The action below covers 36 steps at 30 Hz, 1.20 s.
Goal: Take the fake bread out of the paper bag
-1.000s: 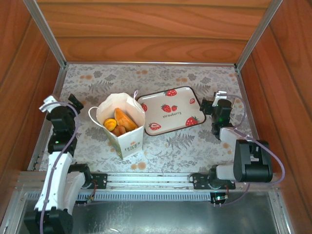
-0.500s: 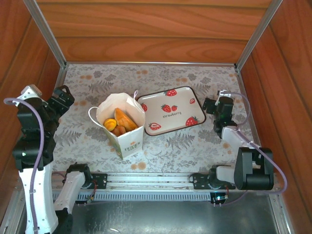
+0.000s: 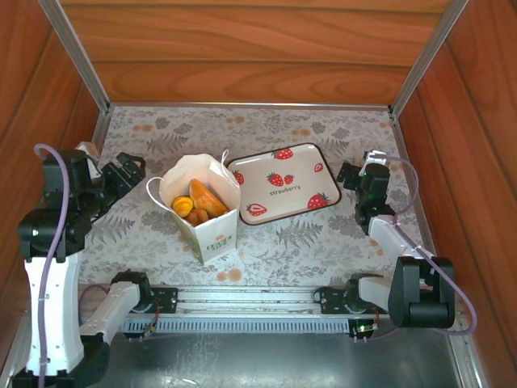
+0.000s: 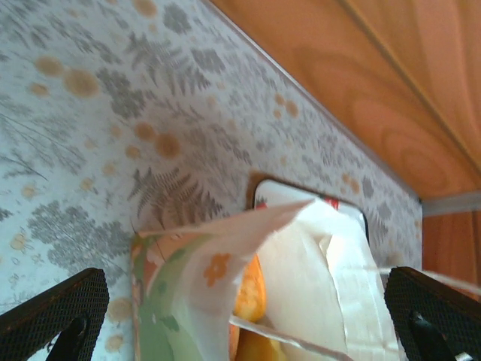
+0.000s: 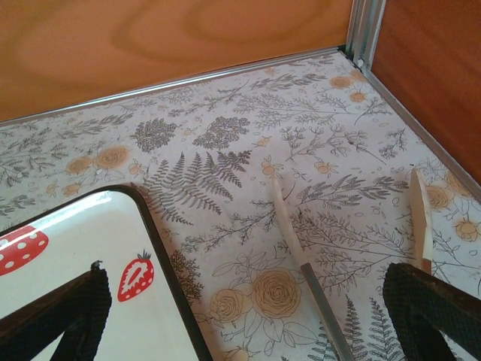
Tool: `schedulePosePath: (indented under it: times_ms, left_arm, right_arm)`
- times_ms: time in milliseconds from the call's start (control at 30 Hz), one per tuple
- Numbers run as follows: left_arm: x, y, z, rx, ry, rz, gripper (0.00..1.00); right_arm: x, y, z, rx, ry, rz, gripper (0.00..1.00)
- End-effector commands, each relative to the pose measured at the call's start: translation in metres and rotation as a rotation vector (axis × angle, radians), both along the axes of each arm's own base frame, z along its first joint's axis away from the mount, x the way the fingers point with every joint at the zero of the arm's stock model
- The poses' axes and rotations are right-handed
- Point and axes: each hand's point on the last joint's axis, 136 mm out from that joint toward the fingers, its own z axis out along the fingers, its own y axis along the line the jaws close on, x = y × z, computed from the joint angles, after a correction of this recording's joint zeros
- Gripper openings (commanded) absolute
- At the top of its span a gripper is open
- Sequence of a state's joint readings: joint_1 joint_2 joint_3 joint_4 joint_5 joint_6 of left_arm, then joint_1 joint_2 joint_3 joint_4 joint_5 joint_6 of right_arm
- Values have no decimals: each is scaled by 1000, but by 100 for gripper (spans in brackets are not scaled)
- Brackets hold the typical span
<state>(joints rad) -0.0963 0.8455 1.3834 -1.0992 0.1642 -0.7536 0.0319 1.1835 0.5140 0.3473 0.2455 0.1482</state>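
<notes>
- Top view: the paper bag [image 3: 212, 233], with the fake bread [image 3: 196, 204] inside, stands just right of our wide-open left pincer [image 3: 129, 171]. The tray [image 3: 311, 171] lies left of our right pincer [image 3: 355, 174], also wide.
- Left wrist: the bag's mouth sits ahead, between our spread jaws.
- Right wrist: the tray corner is beside our left jaw.

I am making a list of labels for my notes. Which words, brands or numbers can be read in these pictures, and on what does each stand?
"strawberry": printed on the tray, between the painted strawberries.
Logo on the front of the paper bag: too small to read.
</notes>
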Motion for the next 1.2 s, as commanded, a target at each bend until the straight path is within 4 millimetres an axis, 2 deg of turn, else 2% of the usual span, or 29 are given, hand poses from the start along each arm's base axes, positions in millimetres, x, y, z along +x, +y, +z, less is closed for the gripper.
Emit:
schedulePosePath:
  times_ms: [0, 167, 400, 533, 733, 900, 1067, 1167]
  left_arm:
    - [1, -21, -6, 35, 49, -101, 100]
    - [7, -43, -25, 94, 128, -201, 100]
    - [-6, -28, -48, 178, 227, -143, 96]
    - [-11, -35, -69, 169, 295, -163, 94]
    - [-16, -40, -90, 175, 358, -169, 86]
    - [-17, -40, -103, 191, 401, -168, 66]
    - [-13, -35, -101, 211, 383, -140, 39]
    - [-9, -34, -102, 224, 384, -135, 28]
  right_arm:
    - [-1, -6, 2, 8, -23, -29, 100]
    - [-4, -8, 5, 6, -36, -40, 100]
    - [-6, -12, 5, 4, -47, -66, 100]
    - [-6, -14, 6, 4, -51, -79, 100]
    - [-7, -17, 6, 3, -55, -96, 100]
    - [-8, -18, 7, 5, -57, -106, 100]
    - [-8, -18, 7, 9, -59, -109, 100]
    - [-9, -18, 9, 10, -63, -110, 100]
